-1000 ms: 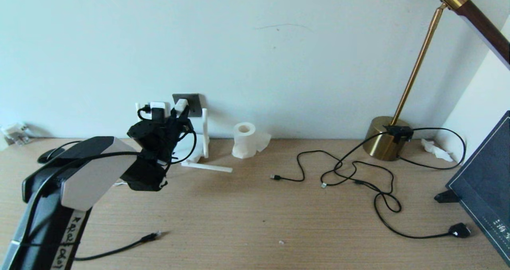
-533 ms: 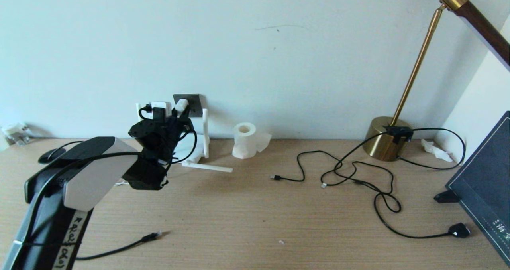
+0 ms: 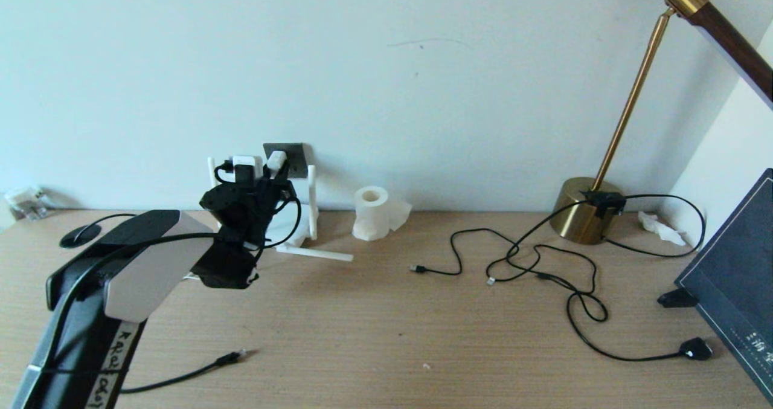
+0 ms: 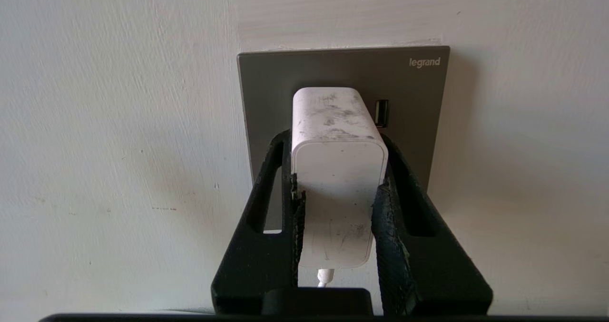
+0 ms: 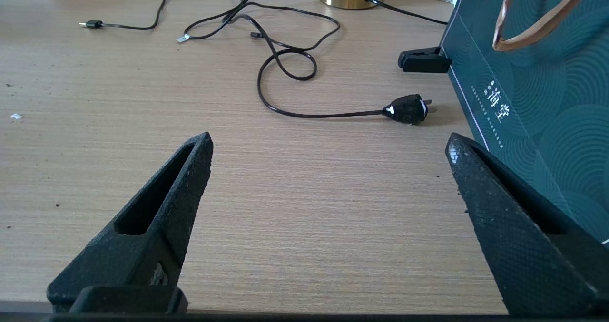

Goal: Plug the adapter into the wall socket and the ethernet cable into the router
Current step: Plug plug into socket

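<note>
The adapter (image 4: pixel 338 170) sits against the dark grey wall socket (image 4: pixel 266 89), its long axis running out from the plate toward the arm, its thin white cord (image 4: pixel 324 278) leaving the underside. Whether its pins are fully seated cannot be told. The left gripper (image 4: pixel 338 189) is clamped on the adapter's two sides, a finger (image 4: pixel 386 208) pressed flat on each. In the head view the left arm reaches forward over the wooden desk (image 3: pixel 386 324), its wrist raised to the socket (image 3: pixel 295 155) on the wall.

The router (image 3: pixel 302 231) stands just below the socket, mostly hidden by the arm, with white antennas showing. The ethernet cable (image 3: pixel 199 370) lies on the desk well in front of the socket, its plug pointing right.

The right gripper (image 5: pixel 328 170) hovers low over the desk, far from the socket, fingers spread wide and holding nothing, near a dark green bag (image 5: pixel 537 74) and the lamp's black plug (image 5: pixel 404 109).
</note>
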You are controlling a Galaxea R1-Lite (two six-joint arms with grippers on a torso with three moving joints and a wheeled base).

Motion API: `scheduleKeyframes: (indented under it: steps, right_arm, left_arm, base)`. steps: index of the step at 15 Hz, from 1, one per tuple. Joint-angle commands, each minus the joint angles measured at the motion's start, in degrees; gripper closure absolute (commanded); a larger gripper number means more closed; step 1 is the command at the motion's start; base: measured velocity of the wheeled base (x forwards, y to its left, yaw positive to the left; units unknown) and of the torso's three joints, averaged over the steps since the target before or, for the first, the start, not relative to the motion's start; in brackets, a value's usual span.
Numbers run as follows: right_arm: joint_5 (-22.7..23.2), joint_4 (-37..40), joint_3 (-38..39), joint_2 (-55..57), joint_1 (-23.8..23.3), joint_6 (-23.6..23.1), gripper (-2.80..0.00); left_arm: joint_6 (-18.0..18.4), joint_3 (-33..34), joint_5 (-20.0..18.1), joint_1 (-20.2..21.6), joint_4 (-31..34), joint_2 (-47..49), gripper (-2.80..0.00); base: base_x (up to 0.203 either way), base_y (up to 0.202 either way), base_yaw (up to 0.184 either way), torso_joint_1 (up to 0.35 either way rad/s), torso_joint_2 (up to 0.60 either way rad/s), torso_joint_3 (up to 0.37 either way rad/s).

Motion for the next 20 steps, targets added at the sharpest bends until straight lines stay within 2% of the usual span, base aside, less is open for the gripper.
scheduleKeyframes:
  steps: [1,6,20]
  right_arm:
    - [0.01,0.02,-0.01,0.02,-0.01,-0.02,-2.80]
    - [0.01,0.02,-0.01,0.08,-0.01,-0.02,-2.80]
    - [0.01,0.02,-0.01,0.08,-0.01,-0.02,-2.80]
  left_arm:
    - [0.50,-1.97,0.53,-0.03,0.54,1.22,0.00]
    - [0.59,-2.30,2.12,-0.55,1.76,1.22,0.00]
    - [1.30,-3.99,2.20,-0.82,2.29,2.46,0.00]
  base:
    - [0.000,0.000,0.000,0.000,0.00,0.000]
    - [0.000,0.000,0.000,0.000,0.00,0.000]
    - [0.000,0.000,0.000,0.000,0.00,0.000]
